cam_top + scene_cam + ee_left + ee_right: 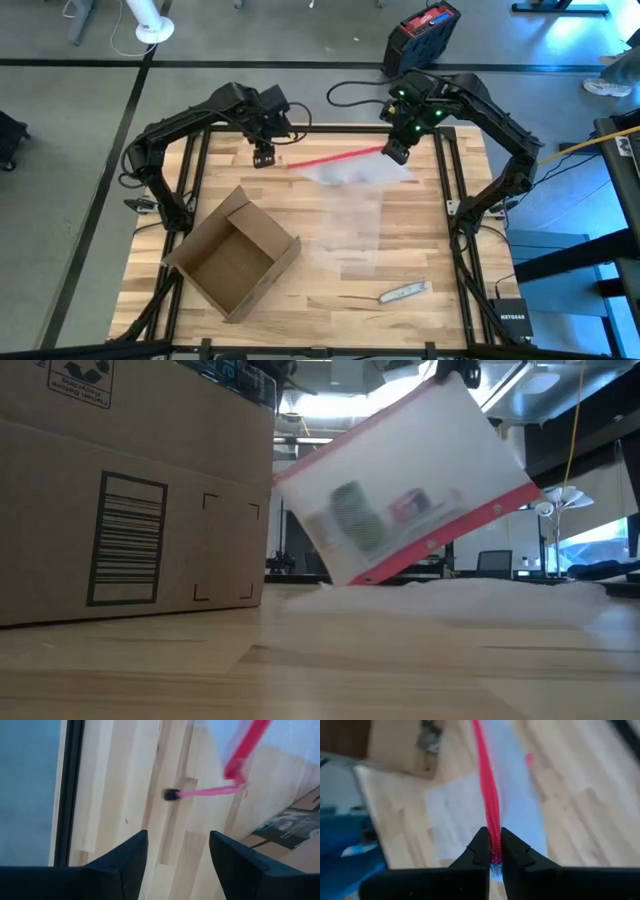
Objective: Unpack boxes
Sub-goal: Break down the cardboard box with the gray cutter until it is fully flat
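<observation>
Right pincer [493,854] is pinched tight on the red zip edge of the pouch [405,485], holding it up off the worktop [420,250] at the far side, so the pouch hangs tilted with one corner low. You can make out a couple of small items inside it in the low view, but too blurry to name.

Left pincer [177,852] sits just off the pouch's other end with its fingers spread and nothing between them; the pink zip pull [205,793] dangles in front of it, not touched.

The box [232,252] sits open near the front-left of the worktop, flaps up, and from above it looks empty. A flat clear sheet [350,235] lies on the worktop next to it, and a small packet [404,291] sits nearer the front.

So I'd say the unpacking is mostly done: the box is cleared, and what's left is setting the pouch down.
</observation>
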`<state>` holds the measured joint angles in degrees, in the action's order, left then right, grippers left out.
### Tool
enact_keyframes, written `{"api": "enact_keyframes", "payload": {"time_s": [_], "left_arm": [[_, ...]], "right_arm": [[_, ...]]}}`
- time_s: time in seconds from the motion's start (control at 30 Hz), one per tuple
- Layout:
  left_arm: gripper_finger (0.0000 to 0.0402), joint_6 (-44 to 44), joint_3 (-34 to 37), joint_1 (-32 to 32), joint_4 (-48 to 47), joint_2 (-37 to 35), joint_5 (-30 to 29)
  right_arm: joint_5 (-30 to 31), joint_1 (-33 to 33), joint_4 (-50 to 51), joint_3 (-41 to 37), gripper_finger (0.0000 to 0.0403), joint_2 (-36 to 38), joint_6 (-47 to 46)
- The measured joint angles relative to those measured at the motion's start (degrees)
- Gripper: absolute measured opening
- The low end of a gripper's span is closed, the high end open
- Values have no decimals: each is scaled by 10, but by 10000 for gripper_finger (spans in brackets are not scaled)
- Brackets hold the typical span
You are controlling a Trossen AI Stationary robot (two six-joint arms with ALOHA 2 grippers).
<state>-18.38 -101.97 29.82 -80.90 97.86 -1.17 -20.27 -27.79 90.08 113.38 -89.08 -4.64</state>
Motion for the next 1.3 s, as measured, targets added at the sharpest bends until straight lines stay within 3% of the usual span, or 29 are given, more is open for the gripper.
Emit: {"api": "enact_keyframes", "payload": {"time_s": [0.17,0.47,0.6,0.9,1.3], "left_arm": [[203,3,-4,0,-4,0,1],[203,8,-4,-1,-11,0,1],[203,11,-4,-1,-11,0,21],[203,20,-5,-29,-76,-2,50],[203,140,-5,-40,-91,-34,41]], "right_arm": [[-83,6,-1,-16,59,0,26],[-79,54,-1,-17,219,1,37],[-69,54,-1,-18,264,1,34],[-33,54,-10,-18,275,0,21],[-30,85,-73,-18,276,-13,21]]}}
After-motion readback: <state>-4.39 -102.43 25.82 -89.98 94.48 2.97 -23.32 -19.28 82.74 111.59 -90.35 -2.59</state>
